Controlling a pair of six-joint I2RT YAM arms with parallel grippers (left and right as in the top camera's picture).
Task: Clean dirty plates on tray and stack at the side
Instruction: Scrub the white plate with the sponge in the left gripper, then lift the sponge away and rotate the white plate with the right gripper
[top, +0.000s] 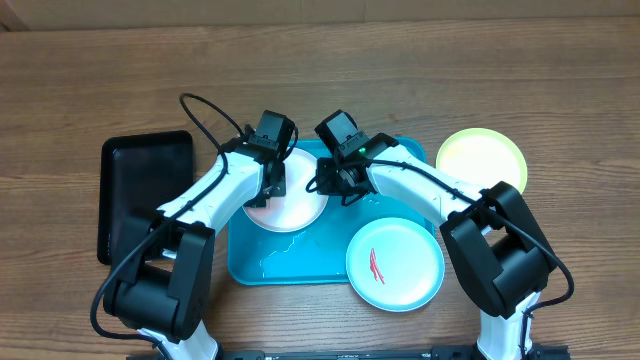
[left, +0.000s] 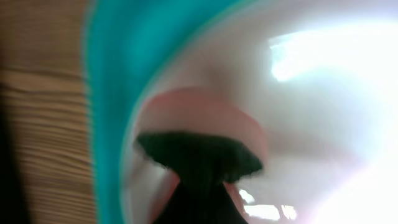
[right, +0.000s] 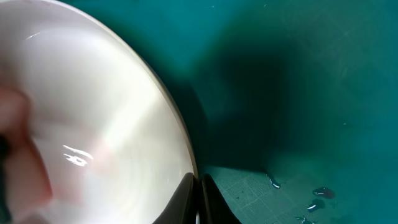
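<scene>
A white plate (top: 292, 212) with a pink smear lies on the left half of the turquoise tray (top: 300, 270). My left gripper (top: 272, 188) is over it, shut on a pink sponge with a dark green scouring side that presses on the smeared plate (left: 311, 112). My right gripper (top: 335, 185) is shut on that plate's right rim (right: 180, 134), with its fingers (right: 186, 199) closed either side of the edge. A second white plate (top: 395, 265) with a red sauce streak rests on the tray's right edge. The pale yellow-green plate (top: 482, 160) sits on the table to the right.
A black tray (top: 145, 195) lies on the wooden table left of the turquoise one. Water drops (right: 320, 193) dot the tray floor (right: 298, 93) beside the plate. The tray rim (left: 112, 74) runs close to the left gripper.
</scene>
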